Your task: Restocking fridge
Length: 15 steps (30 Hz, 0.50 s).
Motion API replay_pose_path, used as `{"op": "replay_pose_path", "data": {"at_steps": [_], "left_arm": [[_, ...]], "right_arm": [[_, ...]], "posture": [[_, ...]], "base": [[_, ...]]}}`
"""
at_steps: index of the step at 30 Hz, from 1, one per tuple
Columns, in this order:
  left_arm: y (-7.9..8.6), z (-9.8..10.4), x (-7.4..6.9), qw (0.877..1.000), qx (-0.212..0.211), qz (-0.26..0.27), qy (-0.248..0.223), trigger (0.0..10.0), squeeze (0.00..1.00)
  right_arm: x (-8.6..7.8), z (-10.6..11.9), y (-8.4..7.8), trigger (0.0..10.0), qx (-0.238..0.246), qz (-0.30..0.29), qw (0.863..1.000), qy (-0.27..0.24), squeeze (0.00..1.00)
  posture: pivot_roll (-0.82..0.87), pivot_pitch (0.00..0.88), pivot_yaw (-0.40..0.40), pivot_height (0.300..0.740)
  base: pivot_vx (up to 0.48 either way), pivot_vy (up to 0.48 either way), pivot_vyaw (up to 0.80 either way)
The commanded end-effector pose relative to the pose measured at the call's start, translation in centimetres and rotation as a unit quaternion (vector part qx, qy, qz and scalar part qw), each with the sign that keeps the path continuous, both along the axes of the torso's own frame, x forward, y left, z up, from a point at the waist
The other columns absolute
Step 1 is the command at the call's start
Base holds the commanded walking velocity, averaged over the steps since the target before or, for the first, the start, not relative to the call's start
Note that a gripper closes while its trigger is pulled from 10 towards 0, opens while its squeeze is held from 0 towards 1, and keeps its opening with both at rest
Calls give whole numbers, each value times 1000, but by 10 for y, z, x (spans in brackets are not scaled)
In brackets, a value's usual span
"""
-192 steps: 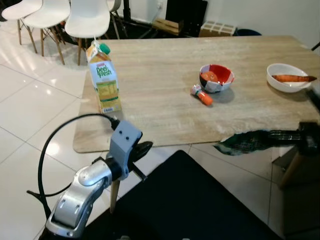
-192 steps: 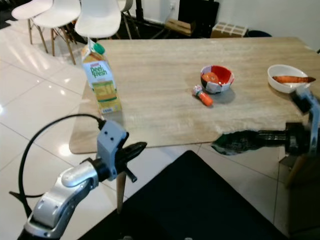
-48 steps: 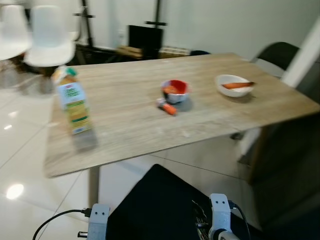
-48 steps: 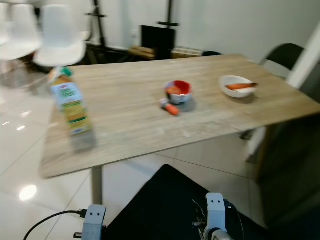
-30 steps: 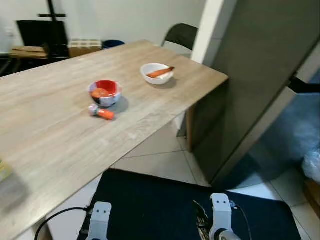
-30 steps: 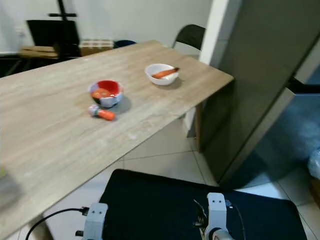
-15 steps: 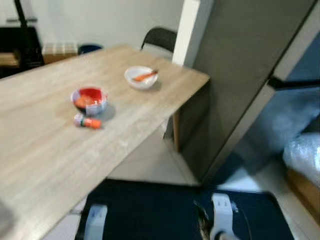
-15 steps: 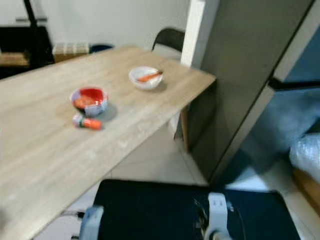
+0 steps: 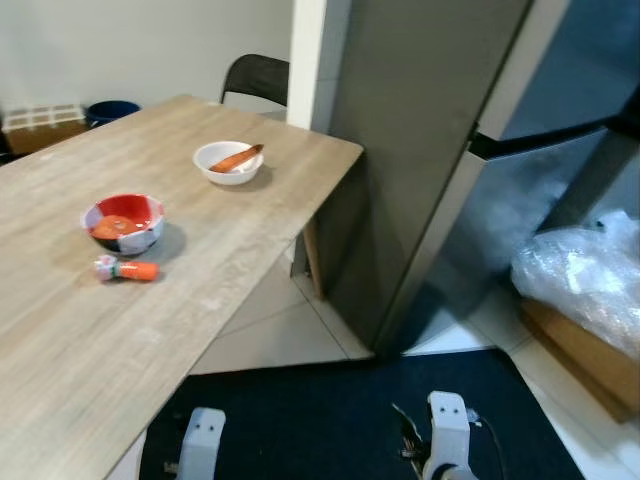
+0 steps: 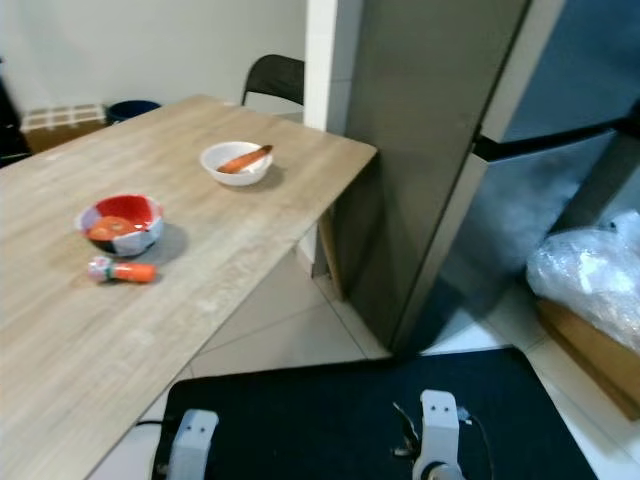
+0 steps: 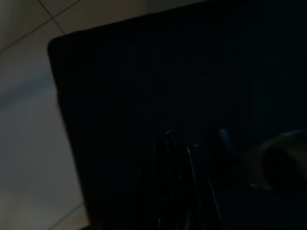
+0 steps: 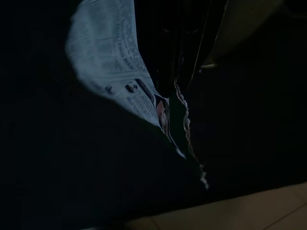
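Carrying packet toward fridge (image 9: 470,150), arms low.
Right gripper (image 12: 180,57) jaws clamped on printed foil packet (image 12: 115,67); left gripper (image 11: 172,158) idle, jaws unclear. Fridge ahead, just right, beside table (image 9: 200,270): square up, lift packet clear first.

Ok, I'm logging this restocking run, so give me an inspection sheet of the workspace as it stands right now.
Surface: wooden table, left of the fridge, bare at the near end.
Job's things: grey fridge ahead, doors shut; printed packet pinched in the right claw.
Clutter: red bowl with food; small orange bottle lying beside it; white bowl holding a carrot.
Grippers: right claw hangs low, shut on the packet; left claw hangs idle over the dark mat, too dark to judge.
Cables: thin wires at the right wrist.
Surroundings: dark chair behind the table; plastic-wrapped bundle on a cardboard box, right.
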State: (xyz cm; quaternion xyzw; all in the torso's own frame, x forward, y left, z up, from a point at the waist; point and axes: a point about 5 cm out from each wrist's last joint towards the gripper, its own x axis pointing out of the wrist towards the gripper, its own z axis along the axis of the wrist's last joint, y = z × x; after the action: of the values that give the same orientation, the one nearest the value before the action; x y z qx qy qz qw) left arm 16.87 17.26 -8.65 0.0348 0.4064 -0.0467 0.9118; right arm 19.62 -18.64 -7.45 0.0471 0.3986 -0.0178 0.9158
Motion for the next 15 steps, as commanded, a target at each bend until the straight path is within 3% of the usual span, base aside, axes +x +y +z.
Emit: {"op": "replay_pose_path", "data": {"at_steps": [1, 15], "left_arm": [[-4, 0, 2, 1000, -2, -5, 1, 10000, 0], [0, -1, 0, 1000, 0, -9, 6, 10000, 0]], "right_arm": [[-3, -1, -5, 10000, -2, -15, 1000, 2, 0], [-5, -1, -9, 10000, -3, -24, 1000, 4, 0]], "posture": [[-64, 5, -27, 740], [-72, 0, -22, 740]], "base": [[0, 0, -800], [0, 0, -800]]}}
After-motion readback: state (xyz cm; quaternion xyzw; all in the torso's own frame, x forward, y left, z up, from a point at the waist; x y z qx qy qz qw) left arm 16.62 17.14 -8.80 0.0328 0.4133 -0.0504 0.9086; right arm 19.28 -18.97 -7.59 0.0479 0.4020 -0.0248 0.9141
